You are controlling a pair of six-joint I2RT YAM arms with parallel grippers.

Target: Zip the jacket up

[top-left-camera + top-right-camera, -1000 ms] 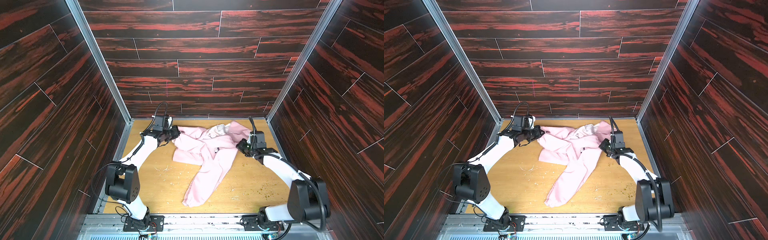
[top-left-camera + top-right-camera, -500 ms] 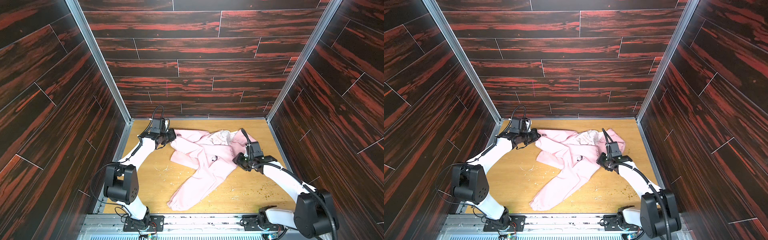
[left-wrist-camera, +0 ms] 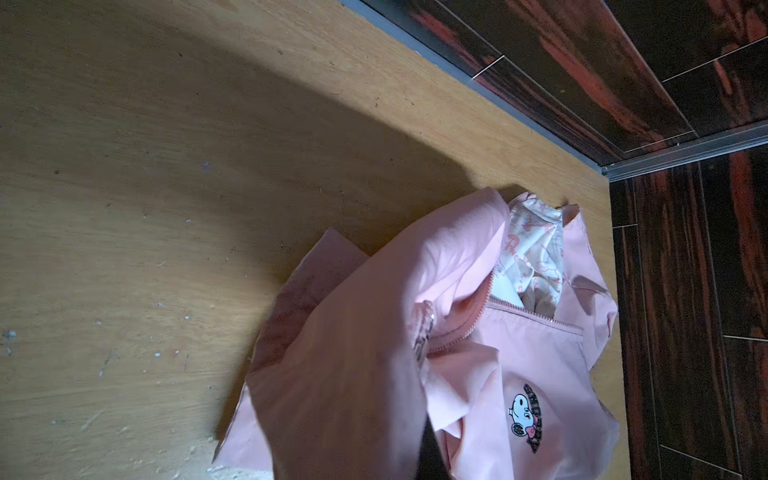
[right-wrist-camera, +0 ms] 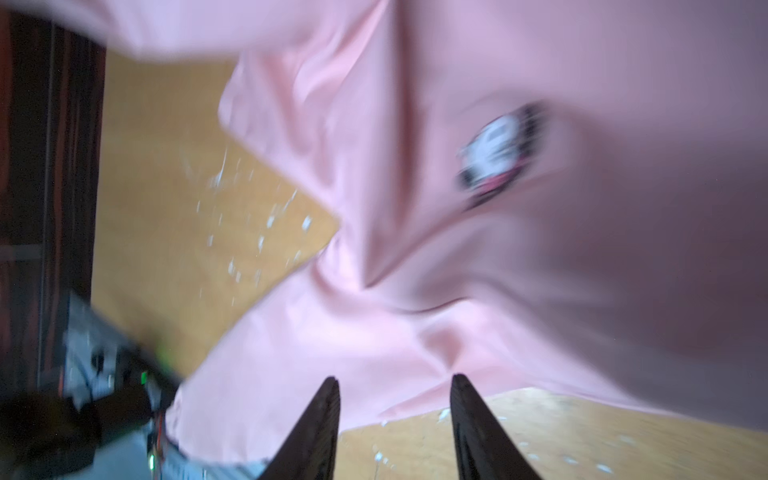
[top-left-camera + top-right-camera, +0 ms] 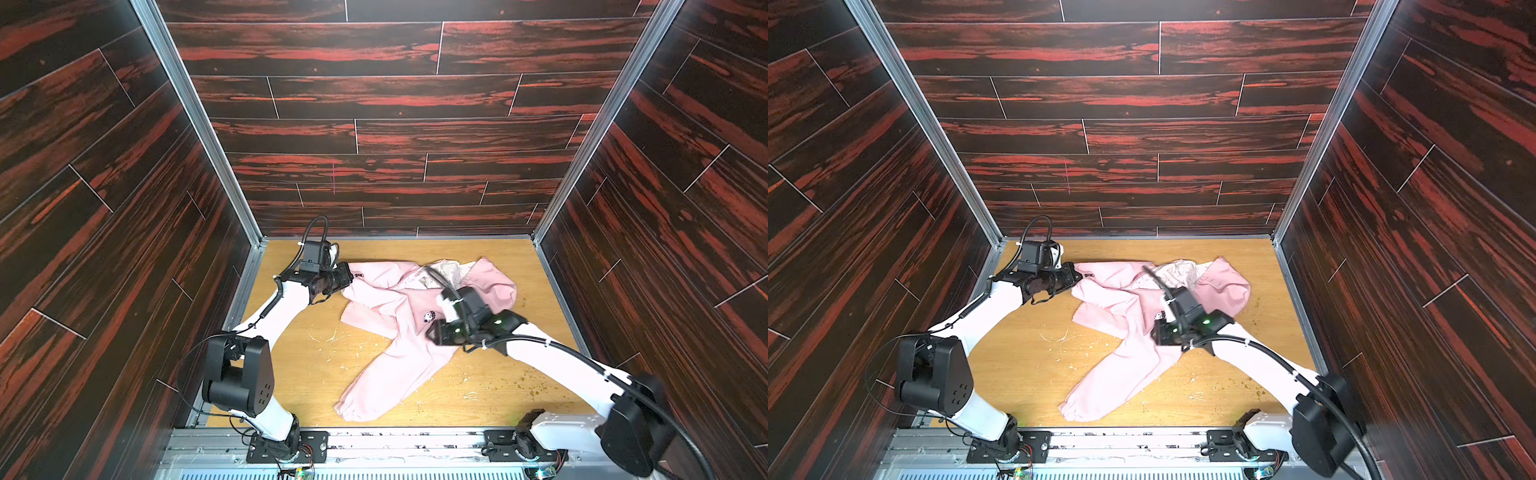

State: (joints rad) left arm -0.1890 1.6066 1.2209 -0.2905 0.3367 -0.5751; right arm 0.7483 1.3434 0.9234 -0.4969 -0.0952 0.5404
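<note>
Pinching the pink jacket [image 5: 399,316] by its edge, the left gripper [image 5: 347,277] is clamped; the right gripper [image 4: 395,378] hovers parted, empty.

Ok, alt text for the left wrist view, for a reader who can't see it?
A light pink jacket lies crumpled on a wooden table near a corner of dark red-streaked walls. Its zipper is parted, showing a white printed lining, and a cartoon dog patch sits on the chest.
</note>
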